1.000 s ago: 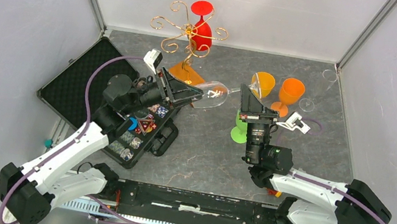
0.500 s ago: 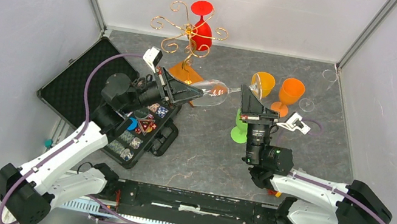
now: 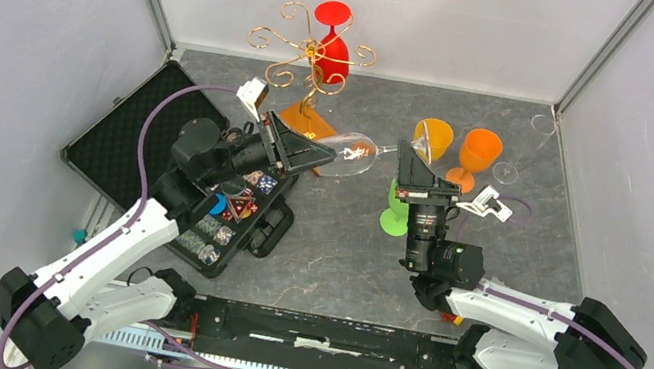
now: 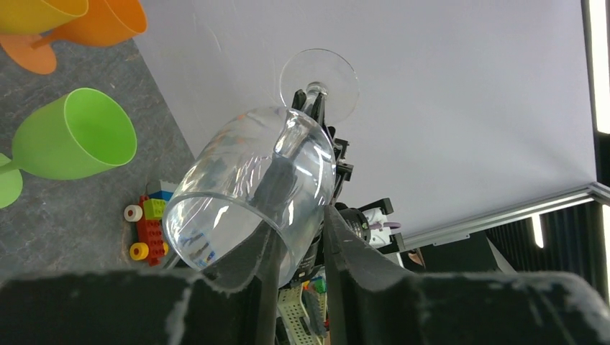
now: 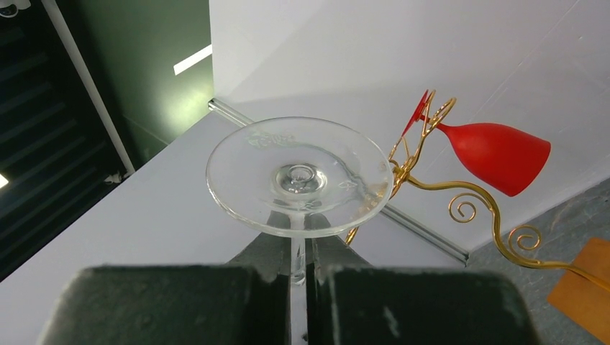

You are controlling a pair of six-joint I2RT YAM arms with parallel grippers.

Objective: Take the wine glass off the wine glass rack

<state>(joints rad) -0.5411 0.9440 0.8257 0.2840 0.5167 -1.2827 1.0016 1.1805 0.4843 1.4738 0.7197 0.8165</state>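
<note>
A clear wine glass (image 3: 351,154) hangs level above the table between my two grippers. My right gripper (image 3: 406,154) is shut on its stem just under the foot (image 5: 298,176). In the right wrist view that gripper (image 5: 298,248) pinches the thin stem. My left gripper (image 3: 316,154) is at the bowl (image 4: 237,187). The left gripper (image 4: 298,223) straddles the rim, one finger inside, one outside, with a gap showing. The gold wine glass rack (image 3: 311,50) stands at the back on its wooden base (image 3: 306,122). A red wine glass (image 3: 333,56) hangs from the rack (image 5: 401,167).
A green glass (image 3: 392,218) stands under the right gripper. Two orange glasses (image 3: 433,137) (image 3: 481,151) are behind it. The open black case of poker chips (image 3: 226,217) lies under the left arm. Small toy bricks (image 4: 147,223) lie near the right arm's base.
The clear glass and the left gripper have stayed almost in place. The right gripper has kept its hold on the stem and barely moved.
</note>
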